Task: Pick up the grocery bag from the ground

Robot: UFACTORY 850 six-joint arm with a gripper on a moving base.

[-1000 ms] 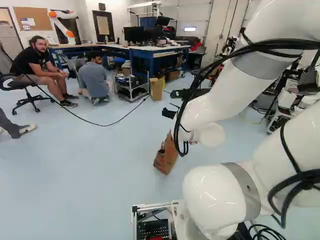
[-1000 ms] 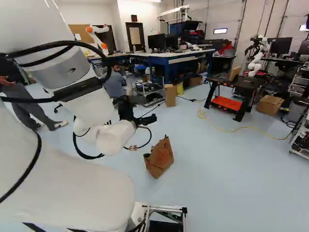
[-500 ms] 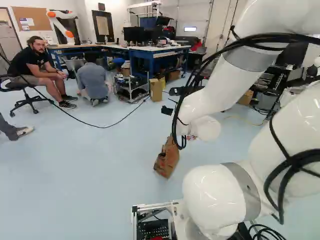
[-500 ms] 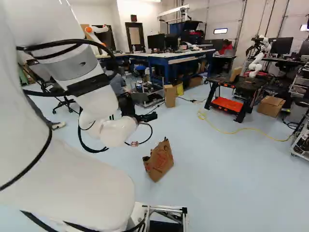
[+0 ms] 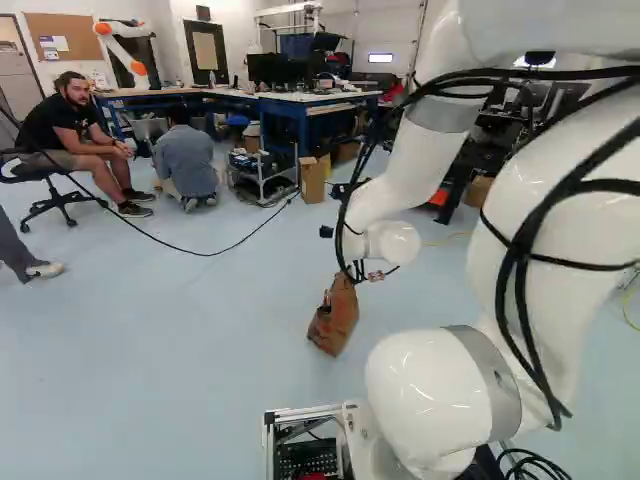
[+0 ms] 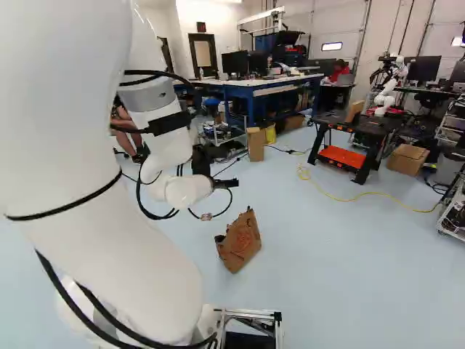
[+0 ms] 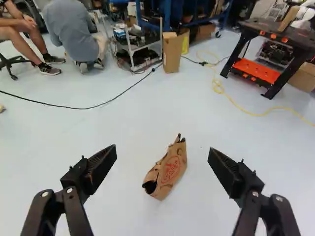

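Two black fingers [image 7: 101,164] stand wide apart on our end effector [image 6: 226,183], with nothing clamped between them. The wrist view alone lets us read that; in both base views we see only a small dark part of it past the white arm [image 6: 163,123].

Ahead of the fingers, seen through the gap and touching neither, we find the brown paper grocery bag [image 7: 170,172] on the floor [image 7: 128,128]. It leans, and the wrist view gives us its dark opening and red print. The right base view shows us the whole bag, just right of the arm's end, while in the left base view the cables at the wrist cross near its top.

Farther out, we follow a long black cable [image 7: 88,107] over the floor in the wrist and left base views. A cardboard box [image 7: 172,51] stands upright beside a metal cart [image 7: 142,47]. The right base view and wrist view show us a yellow cord [image 6: 341,197] and a black stand with an orange shelf [image 6: 341,155]; the arm covers much of these in the left base view. Behind, both base views give us monitors [image 6: 236,63] on a blue-framed surface [image 5: 320,98].
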